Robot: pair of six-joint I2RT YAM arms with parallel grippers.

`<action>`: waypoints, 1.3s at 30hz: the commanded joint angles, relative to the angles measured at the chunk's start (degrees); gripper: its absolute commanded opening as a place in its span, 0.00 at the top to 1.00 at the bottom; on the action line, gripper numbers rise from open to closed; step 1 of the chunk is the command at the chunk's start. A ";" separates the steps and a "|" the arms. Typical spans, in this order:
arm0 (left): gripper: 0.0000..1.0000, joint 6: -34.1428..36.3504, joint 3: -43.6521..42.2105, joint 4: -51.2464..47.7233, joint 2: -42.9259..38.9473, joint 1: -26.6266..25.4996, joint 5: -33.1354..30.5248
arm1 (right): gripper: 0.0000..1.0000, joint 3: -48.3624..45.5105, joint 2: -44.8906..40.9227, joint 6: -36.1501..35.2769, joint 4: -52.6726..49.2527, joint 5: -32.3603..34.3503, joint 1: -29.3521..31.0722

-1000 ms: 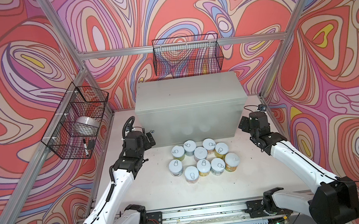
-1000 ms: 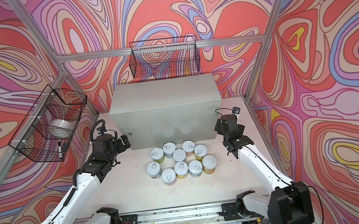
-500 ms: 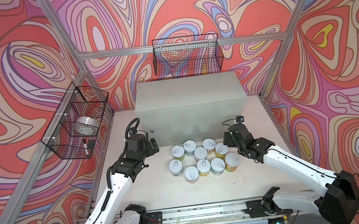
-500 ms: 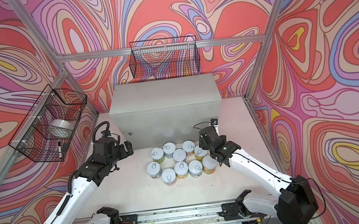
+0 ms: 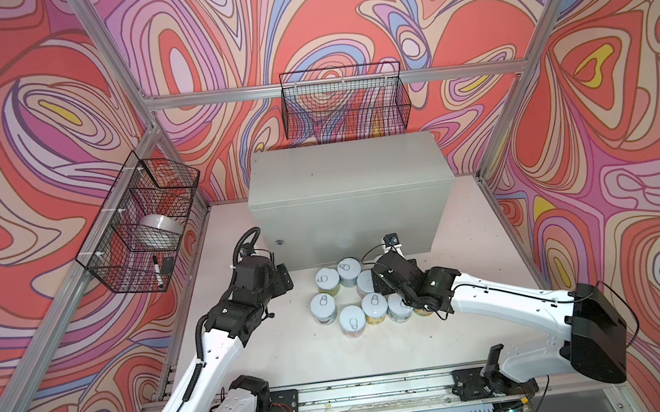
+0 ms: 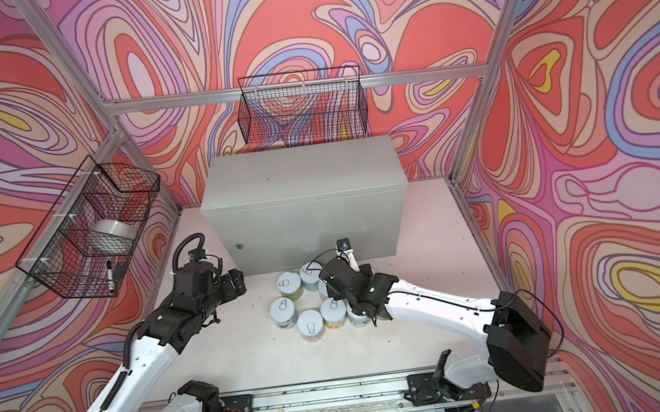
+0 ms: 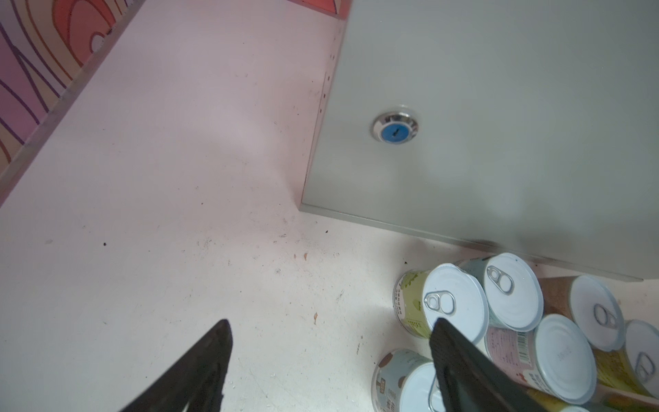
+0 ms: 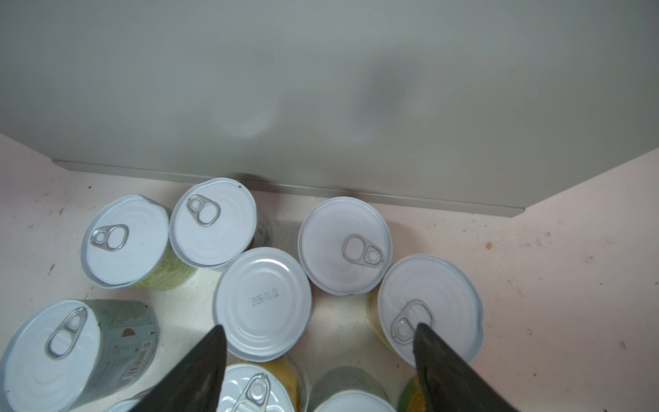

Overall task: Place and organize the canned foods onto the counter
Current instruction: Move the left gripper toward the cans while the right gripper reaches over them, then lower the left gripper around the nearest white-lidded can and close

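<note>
Several canned foods (image 5: 352,318) (image 6: 311,327) stand packed together on the white table, just in front of the counter (image 5: 347,171) (image 6: 299,172). The counter's flat top is bare. My right gripper (image 5: 378,283) (image 8: 320,328) hovers open over the right part of the group, above a can turned pull-tab down (image 8: 262,303) and a yellow-labelled can (image 8: 429,306). My left gripper (image 5: 283,278) (image 7: 331,324) is open over bare table to the left of the group, one finger passing in front of a green-labelled can (image 7: 453,303). Neither gripper holds anything.
A black wire basket (image 5: 142,226) on the left wall holds a tape roll (image 5: 157,229) and a marker. Another wire basket (image 5: 344,101) hangs on the back wall above the counter. The counter's round lock (image 7: 394,128) faces the front. A metal rail (image 5: 360,392) runs along the table's front edge.
My right gripper has swung left from the counter's right corner to above the cans. My left gripper has moved a little right and forward toward them. The cans have not moved.
</note>
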 commanded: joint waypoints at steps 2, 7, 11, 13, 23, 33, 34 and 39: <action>0.07 -0.46 -0.39 -3.01 1.24 -2.83 -1.03 | 0.13 0.63 0.18 2.02 0.27 0.09 0.25; 0.00 -0.57 -2.77 -0.87 1.96 -11.80 -2.18 | 0.09 -0.40 -0.10 3.18 0.94 -0.18 0.34; 0.00 -2.38 -8.78 6.08 -1.02 -17.68 -2.82 | 0.09 0.07 0.96 3.15 1.15 -0.85 0.27; 0.00 -3.36 -11.90 10.18 -2.42 -20.01 -2.92 | 0.09 0.16 1.24 3.20 1.37 -0.80 0.29; 0.00 0.24 -18.39 21.25 0.88 -22.32 2.45 | 0.08 0.32 2.36 4.34 1.76 -0.86 0.33; 0.00 1.59 -18.23 22.96 7.91 -22.60 4.75 | 0.09 -0.09 4.22 4.85 2.90 -1.04 0.31; 0.00 1.69 -18.26 23.17 8.12 -22.60 5.02 | 0.09 -0.27 4.38 4.98 3.11 -1.05 0.30; 0.00 1.24 -18.42 23.37 9.76 -22.64 5.79 | 0.09 -0.69 4.79 5.88 3.02 -1.23 0.28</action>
